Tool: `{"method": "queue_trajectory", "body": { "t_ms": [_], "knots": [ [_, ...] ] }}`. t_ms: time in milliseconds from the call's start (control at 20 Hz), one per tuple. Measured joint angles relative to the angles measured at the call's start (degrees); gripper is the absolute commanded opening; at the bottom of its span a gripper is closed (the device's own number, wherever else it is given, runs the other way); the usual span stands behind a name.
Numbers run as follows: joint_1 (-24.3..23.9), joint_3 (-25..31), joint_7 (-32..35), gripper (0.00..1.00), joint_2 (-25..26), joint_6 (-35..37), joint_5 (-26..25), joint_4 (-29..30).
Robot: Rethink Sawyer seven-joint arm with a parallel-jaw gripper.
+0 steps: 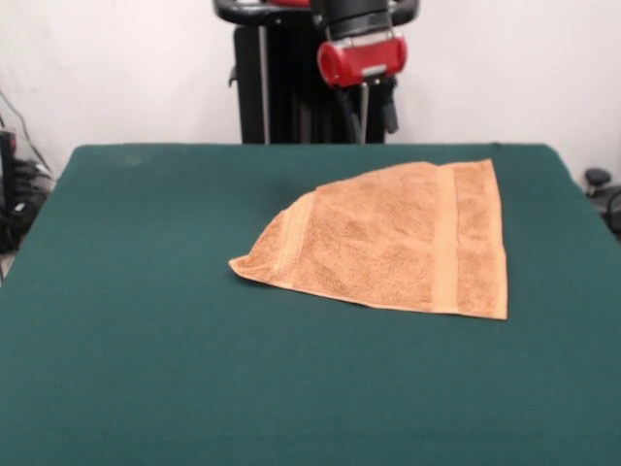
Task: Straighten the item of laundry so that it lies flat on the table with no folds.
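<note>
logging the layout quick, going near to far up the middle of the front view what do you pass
bare green table → orange towel, one corner folded over so it makes a slanted edge → bare strip of table → end effector hanging above the far edge under the red arm link

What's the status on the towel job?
Gripper raised behind the table's far edge, holding nothing, finger state unclear. Towel on table, one corner folded over, not flat. Nothing in the way.
</note>
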Motion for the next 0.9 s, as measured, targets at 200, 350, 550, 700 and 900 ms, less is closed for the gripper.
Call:
{"method": "queue_trajectory", "body": {
  "t_ms": [200, 350, 550, 700, 900],
  "knots": [
    [1.49, -0.02, 0.0, 1.0, 1.53, 1.51, 1.79, -2.72],
    [3.11, -0.28, 0.0, 1.0, 3.17, 1.88, 3.14, -5.21],
    [5.71, -0.89, 0.0, 1.0, 5.62, 1.88, 4.99, -9.1],
    [6.42, -0.95, 0.0, 1.0, 6.45, 1.88, 5.47, -10.59],
    [6.69, -1.01, 0.0, 0.0, 8.02, 1.88, 5.5, -12.49]
  ]
}}
